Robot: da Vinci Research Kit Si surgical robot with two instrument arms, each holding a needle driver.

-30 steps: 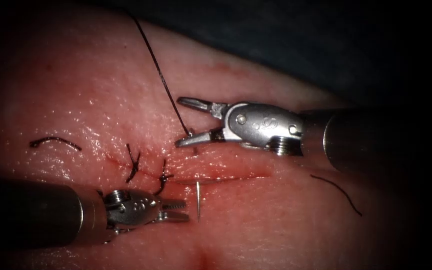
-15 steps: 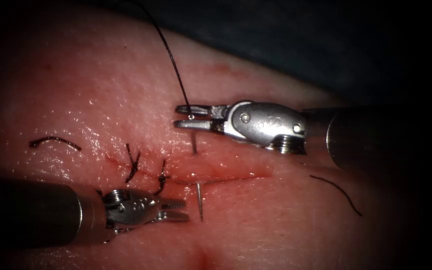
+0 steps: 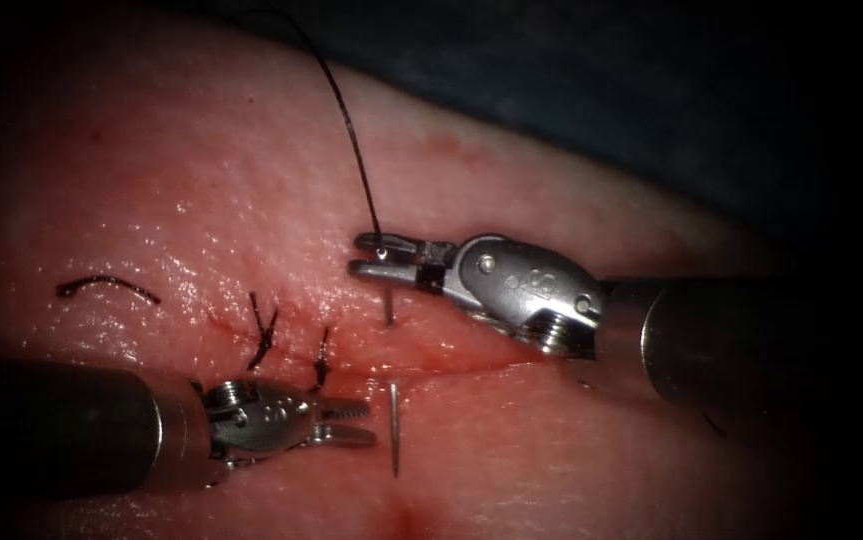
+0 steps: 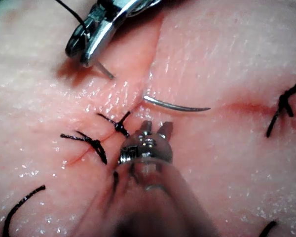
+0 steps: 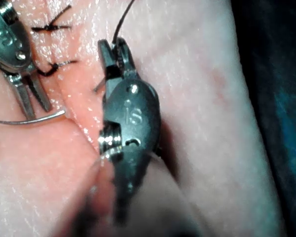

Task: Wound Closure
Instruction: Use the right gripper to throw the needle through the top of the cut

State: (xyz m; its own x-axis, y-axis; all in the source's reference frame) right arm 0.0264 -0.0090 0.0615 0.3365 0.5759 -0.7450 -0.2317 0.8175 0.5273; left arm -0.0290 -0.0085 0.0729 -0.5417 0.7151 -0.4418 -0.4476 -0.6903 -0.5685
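Since 1 s ago the right tool (image 3: 363, 255) has gone from jaws wide apart to jaws clamped on the needle's rear end, where the thread (image 3: 343, 120) joins it, and it's now a bit lower w/ its shaft nearer the cut. The needle (image 3: 393, 428) is in the tissue (image 3: 201, 180): its rear end enters on the far side of the cut (image 3: 451, 360) just below the right tool's jaws, and its pointed end sticks out on the near side, bare metal, clear of both tools. Left tool (image 3: 361, 422) sits just left of that exposed point, jaws slightly apart, holding nothing. Thread runs up from the right tool's tip toward the tissue's far edge. Two tied stitches (image 3: 266, 330) cross the cut left of the needle. A cut thread end (image 3: 106, 287) lies loose further left, well apart from the tools.
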